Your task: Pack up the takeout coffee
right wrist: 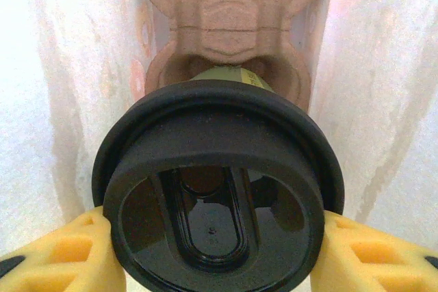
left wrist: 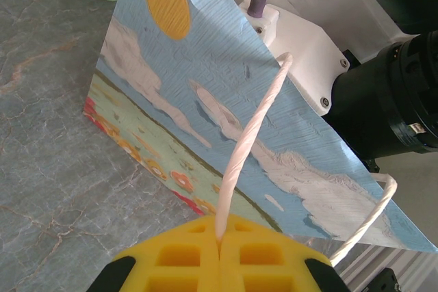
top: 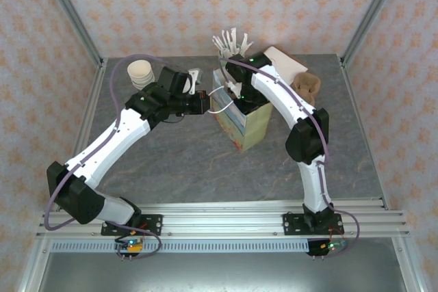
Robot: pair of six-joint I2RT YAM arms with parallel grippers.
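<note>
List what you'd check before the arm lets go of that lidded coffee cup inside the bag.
1. Handle grip: left end effector shut on the white twisted paper handle: ok.
2. Bag: sky-printed paper bag upright, mouth open: ok.
3. Cup grip: right end effector clamps the small green paper cup: ok.
4. Lid: round black plastic lid on the cup: ok.
5. Landing spot: brown moulded cardboard tray lies below the cup: ok.
6. Cup seated in a tray pocket: cannot tell.

paper bag (right wrist: 48, 100) walls tight beside takeout coffee (right wrist: 219, 162), cardboard carrier (right wrist: 229, 18) blocking ahead
</note>
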